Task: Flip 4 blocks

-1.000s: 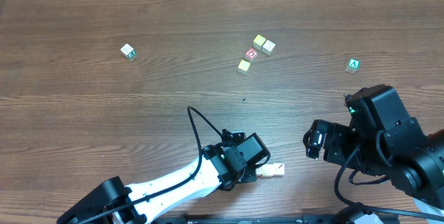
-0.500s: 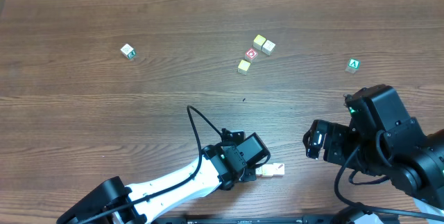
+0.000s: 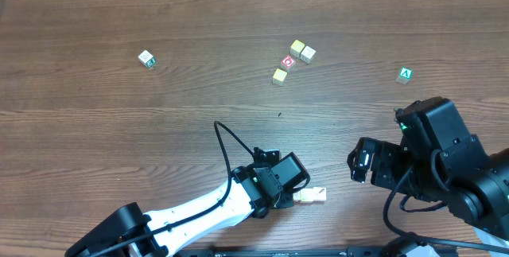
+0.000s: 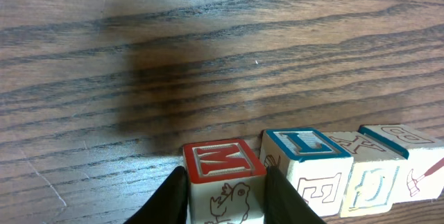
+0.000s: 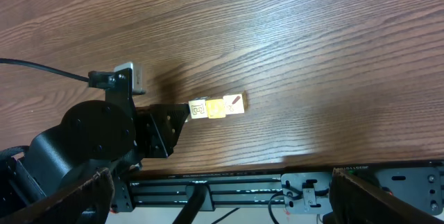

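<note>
4 blocks [image 4: 305, 175] touching, green cube [image 3: 406, 74] well apart

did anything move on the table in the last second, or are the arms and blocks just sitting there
Nothing visibly changed in the overhead view. The left gripper has its fingers either side of the red M block at the end of the row of blocks. The right gripper is open off to the side, and the scattered blocks farther out lie where they were.

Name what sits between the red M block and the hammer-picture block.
Two blocks, in the left wrist view: the blue L block beside the red M block, then another blue-lettered block.
</note>
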You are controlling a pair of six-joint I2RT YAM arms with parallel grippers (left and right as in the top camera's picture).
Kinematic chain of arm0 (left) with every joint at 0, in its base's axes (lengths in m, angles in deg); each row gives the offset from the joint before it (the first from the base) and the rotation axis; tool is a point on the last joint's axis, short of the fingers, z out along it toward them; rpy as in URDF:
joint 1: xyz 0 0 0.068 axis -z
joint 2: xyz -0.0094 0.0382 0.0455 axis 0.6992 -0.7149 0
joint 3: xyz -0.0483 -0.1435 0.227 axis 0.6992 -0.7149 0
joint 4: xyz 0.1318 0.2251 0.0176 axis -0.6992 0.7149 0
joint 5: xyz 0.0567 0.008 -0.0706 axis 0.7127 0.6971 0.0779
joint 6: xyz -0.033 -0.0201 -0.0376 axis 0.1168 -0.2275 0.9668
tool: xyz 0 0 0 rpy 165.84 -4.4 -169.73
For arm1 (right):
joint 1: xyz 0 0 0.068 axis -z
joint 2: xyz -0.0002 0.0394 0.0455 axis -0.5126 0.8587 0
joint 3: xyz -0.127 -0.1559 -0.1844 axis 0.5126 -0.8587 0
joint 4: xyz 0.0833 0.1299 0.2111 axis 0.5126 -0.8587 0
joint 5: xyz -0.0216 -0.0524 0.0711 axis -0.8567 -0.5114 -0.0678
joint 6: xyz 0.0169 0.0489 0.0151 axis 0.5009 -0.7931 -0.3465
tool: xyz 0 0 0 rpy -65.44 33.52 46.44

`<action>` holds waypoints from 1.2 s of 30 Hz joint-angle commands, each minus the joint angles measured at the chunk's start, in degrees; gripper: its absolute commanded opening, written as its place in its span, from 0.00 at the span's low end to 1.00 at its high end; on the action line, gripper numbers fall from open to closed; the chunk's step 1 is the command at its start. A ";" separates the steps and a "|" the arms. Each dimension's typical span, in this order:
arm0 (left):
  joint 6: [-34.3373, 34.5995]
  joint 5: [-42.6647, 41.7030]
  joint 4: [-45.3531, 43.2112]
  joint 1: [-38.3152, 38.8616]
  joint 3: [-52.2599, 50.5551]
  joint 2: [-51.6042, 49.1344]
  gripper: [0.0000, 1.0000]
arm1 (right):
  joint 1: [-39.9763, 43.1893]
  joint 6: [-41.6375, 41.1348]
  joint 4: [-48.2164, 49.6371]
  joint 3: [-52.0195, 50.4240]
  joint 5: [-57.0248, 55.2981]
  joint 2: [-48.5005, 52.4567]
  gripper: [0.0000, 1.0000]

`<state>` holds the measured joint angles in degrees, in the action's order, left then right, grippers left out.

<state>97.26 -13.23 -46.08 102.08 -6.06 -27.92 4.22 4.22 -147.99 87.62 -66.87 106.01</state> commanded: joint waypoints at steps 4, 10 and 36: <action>0.79 2.78 0.28 -0.37 -0.46 2.45 0.31 | 0.11 0.09 0.11 1.46 0.31 -0.59 1.00; 0.07 3.13 0.39 -0.37 -0.46 5.05 0.41 | 0.11 0.07 0.11 1.46 0.33 -0.59 1.00; 4.02 0.46 11.61 -0.39 -0.46 5.95 0.04 | 0.11 0.09 0.11 1.46 0.37 -0.59 1.00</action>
<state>99.82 -10.85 -34.63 102.03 -6.11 -19.44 4.22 4.22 -147.99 87.62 -66.89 106.01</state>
